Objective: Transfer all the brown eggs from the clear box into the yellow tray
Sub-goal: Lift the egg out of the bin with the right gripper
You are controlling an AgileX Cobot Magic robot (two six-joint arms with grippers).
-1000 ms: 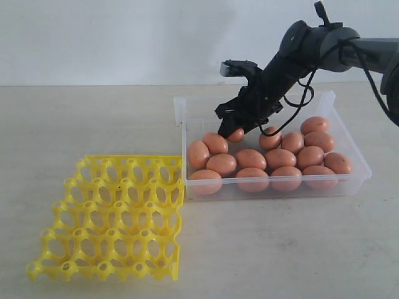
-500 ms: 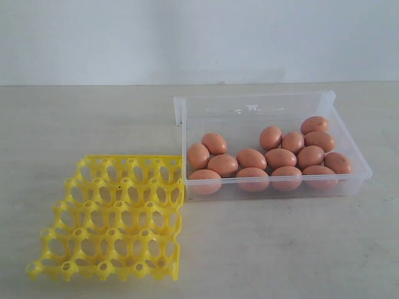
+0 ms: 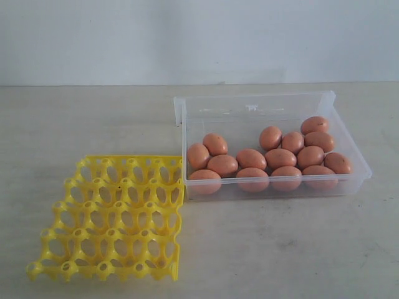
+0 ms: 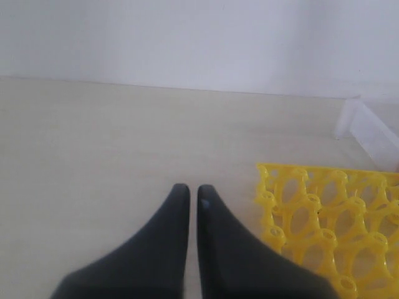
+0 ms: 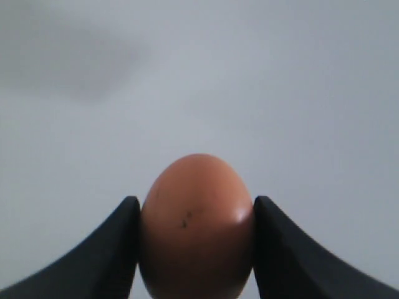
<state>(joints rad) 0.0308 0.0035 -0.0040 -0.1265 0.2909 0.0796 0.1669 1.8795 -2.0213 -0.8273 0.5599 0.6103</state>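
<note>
While the right pincer (image 5: 196, 201) shows only in its own wrist camera, I can see plainly that it holds a brown egg (image 5: 196, 227): two dark fingers (image 5: 115, 249) press the shell from either side, set as far apart as the egg is wide, and the blunt end points toward the camera. Behind it is plain pale grey, so I cannot tell where this pincer hangs over the scene. The left pincer (image 4: 192, 189) has its tips drawn almost together with only a thin slit between them and nothing held; it hovers over the bare table (image 4: 100, 143), just beside a corner of the yellow tray (image 4: 324, 212). From the exterior camera, the clear box (image 3: 255, 115) sits on the right of the pale table, and roughly fifteen brown eggs (image 3: 280, 158) lie on their sides inside it, crowded toward its front wall and right end, many touching. The yellow tray (image 3: 103, 271) lies flat on the left, nearer the camera, its far right corner close against the box's front left corner, its cups open.
</note>
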